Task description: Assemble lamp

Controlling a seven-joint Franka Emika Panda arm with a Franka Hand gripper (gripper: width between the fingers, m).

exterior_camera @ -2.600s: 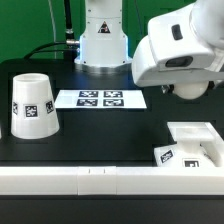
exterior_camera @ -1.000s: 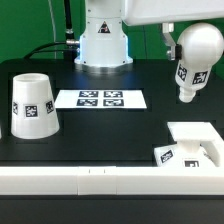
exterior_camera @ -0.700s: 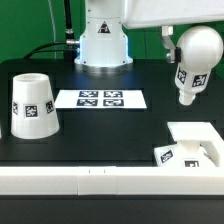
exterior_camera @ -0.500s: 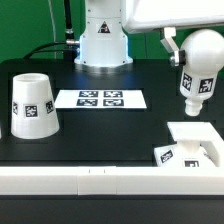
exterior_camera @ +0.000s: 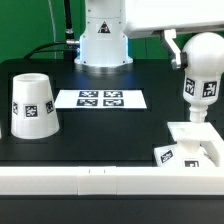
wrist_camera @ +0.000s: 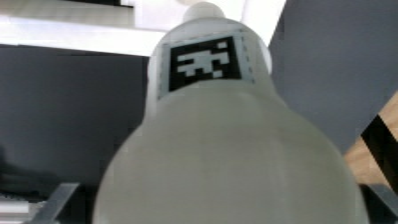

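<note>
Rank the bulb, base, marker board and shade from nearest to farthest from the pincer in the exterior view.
1. Bulb, in the pincer.
2. Base, below it.
3. Marker board, mid-table.
4. Shade, at the exterior view's left.

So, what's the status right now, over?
Claw shut on bulb. Bulb neck down, over base. Shade stands apart at the exterior view's left, not in the way.

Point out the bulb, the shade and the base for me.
bulb [exterior_camera: 203,78]: exterior view, middle of its body.
shade [exterior_camera: 30,104]: exterior view, its tagged side.
base [exterior_camera: 200,147]: exterior view, its top face.
</note>
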